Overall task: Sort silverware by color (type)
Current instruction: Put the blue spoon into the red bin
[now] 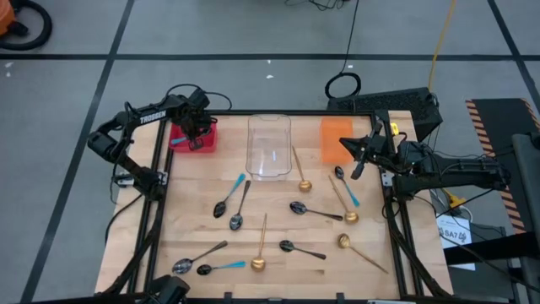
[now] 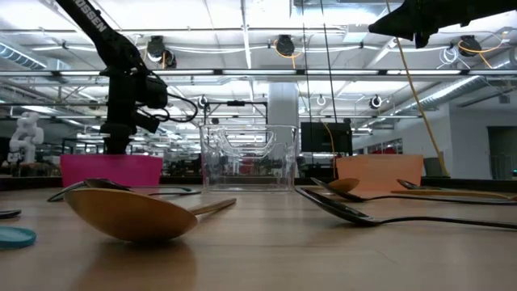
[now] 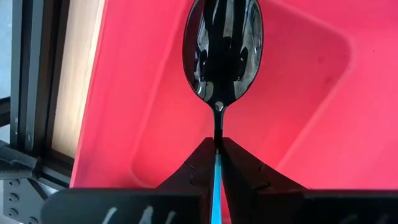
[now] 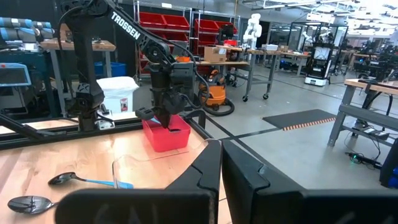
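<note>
My left gripper points down into the red bin at the table's far left and is shut on a spoon with a dark bowl and a light blue handle. My right gripper hangs shut and level above the table's right side, near the orange bin, touching nothing. The other silverware lies flat on the wooden table: gold spoons, all-dark spoons and blue-handled spoons. My left gripper pinches the spoon between its two fingers at the top of the blue handle, just behind the bowl's neck. The fingers come from above and lie along the spoon. The bowl sticks out past the fingertips, over the bin's floor; whether it touches the floor, I cannot tell.
A clear plastic container stands between the red bin and the orange bin along the far edge. Spoons are scattered over the table's middle and near half. Black frame rails run along the table's left and right sides.
</note>
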`<move>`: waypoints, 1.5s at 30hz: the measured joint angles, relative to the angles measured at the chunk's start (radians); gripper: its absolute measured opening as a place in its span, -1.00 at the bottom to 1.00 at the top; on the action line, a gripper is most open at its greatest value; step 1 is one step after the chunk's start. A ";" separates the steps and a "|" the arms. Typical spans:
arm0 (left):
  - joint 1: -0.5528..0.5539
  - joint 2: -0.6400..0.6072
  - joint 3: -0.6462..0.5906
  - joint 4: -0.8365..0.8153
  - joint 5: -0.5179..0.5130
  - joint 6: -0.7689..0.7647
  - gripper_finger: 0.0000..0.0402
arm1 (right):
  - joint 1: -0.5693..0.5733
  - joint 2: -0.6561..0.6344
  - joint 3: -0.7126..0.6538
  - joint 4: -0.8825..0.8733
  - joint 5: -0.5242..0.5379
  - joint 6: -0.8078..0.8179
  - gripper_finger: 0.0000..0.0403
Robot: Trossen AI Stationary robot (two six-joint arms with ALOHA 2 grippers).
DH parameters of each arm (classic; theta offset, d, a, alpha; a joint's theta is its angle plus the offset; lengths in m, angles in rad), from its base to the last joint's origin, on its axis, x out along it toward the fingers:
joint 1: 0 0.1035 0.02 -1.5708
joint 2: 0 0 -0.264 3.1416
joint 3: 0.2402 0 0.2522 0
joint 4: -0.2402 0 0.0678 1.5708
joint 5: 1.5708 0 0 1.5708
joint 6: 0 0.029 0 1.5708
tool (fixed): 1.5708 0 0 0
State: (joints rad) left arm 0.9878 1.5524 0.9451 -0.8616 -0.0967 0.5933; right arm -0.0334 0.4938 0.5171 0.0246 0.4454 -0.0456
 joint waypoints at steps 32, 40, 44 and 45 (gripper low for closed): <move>0.000 0.000 0.000 0.000 0.013 -0.023 -0.87 | 0.000 0.000 0.000 -0.004 0.000 0.000 -0.95; 0.000 0.000 0.000 0.000 0.013 -0.022 -0.87 | 0.000 0.000 0.000 -0.008 0.000 0.000 -0.95; 0.000 0.002 0.000 0.000 0.013 0.011 -0.87 | 0.000 0.000 0.000 -0.008 0.000 0.000 -0.95; 0.000 0.006 0.000 0.000 0.013 0.019 -0.87 | 0.000 0.000 0.000 -0.008 0.000 0.000 -0.95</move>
State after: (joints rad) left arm 0.9878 1.5586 0.9451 -0.8616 -0.0837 0.6127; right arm -0.0334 0.4942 0.5171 0.0170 0.4454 -0.0456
